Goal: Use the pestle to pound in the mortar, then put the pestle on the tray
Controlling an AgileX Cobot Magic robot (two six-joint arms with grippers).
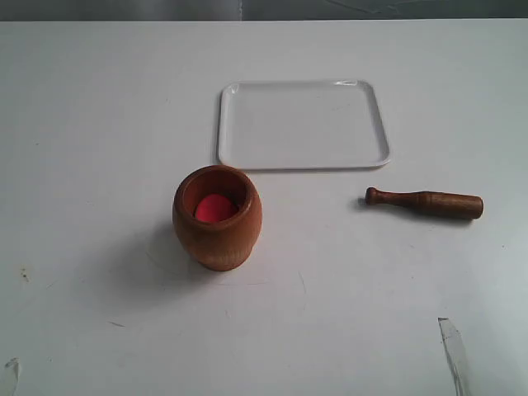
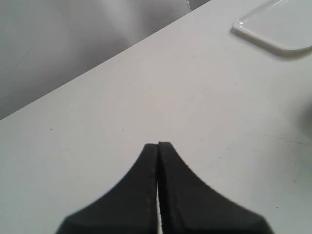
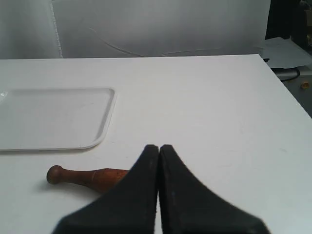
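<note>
hovers with left tool [image 2: 158,146] and right tool [image 3: 158,148] pinched closed, empty; lowered unopened, risks rolling the round pestle [image 1: 425,203], at 3 o'clock from the mortar [image 1: 217,235], across the desk [image 1: 99,124].

Wood, white plastic and a matt table top.
The mortar [image 1: 217,223] and the pestle [image 1: 425,203] are smooth turned wood with a soft sheen. The tray [image 1: 302,124] looks like glossy white plastic. The red ball [image 1: 215,207] is matt. The table [image 1: 99,124] is white, matt and a little scuffed. The left gripper [image 2: 158,145] and the right gripper [image 3: 159,146] have matt black fingers [image 3: 131,195].
</note>
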